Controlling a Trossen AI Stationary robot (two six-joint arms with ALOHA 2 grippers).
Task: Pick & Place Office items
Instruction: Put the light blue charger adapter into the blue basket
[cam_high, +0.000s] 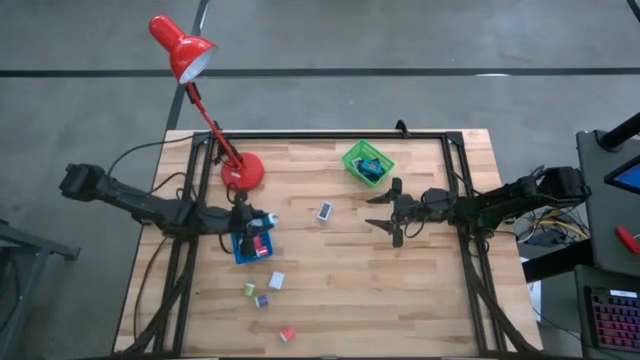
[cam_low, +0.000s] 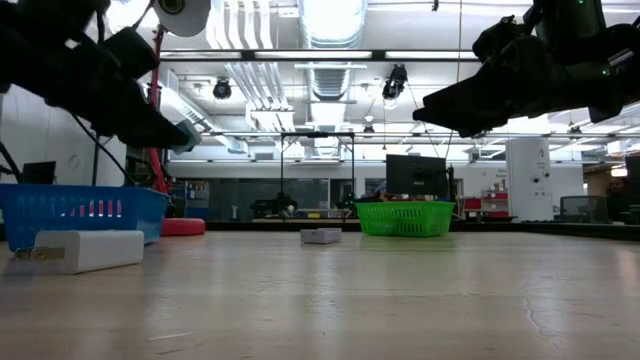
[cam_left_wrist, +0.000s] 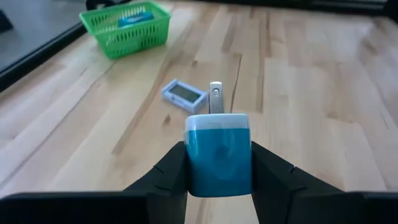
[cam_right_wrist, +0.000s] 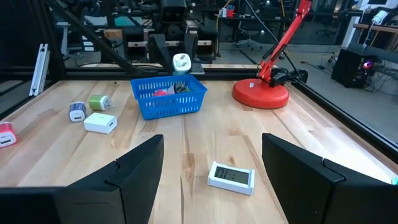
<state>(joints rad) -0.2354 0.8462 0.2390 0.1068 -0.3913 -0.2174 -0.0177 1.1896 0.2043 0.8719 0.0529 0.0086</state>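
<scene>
A teal-and-white plug-like block (cam_left_wrist: 218, 152) with one metal prong showing at its tip is clamped between the fingers of the left gripper (cam_high: 262, 219), whose jaws are closed on its two sides; it hangs just above the blue tray (cam_high: 243, 254), which sits toward the table's left edge beside the red lamp base (cam_high: 243, 171). Red and dark pieces already lie in the tray. Other office items remain loose: a white block (cam_high: 277, 280), a green piece (cam_high: 249, 289), a purple-marked piece (cam_high: 261, 300) and a red block (cam_high: 287, 333) toward the near edge, and a small grey display piece (cam_high: 325, 211) near the table's centre. The green basket (cam_high: 368, 163), by the far edge, holds a blue item. The right gripper (cam_high: 396, 212) waits right of centre with jaws apart, holding nothing. Judged step: placing the held block. To do it well, centre it over the tray's opening, lower inside the rim, then release.
</scene>
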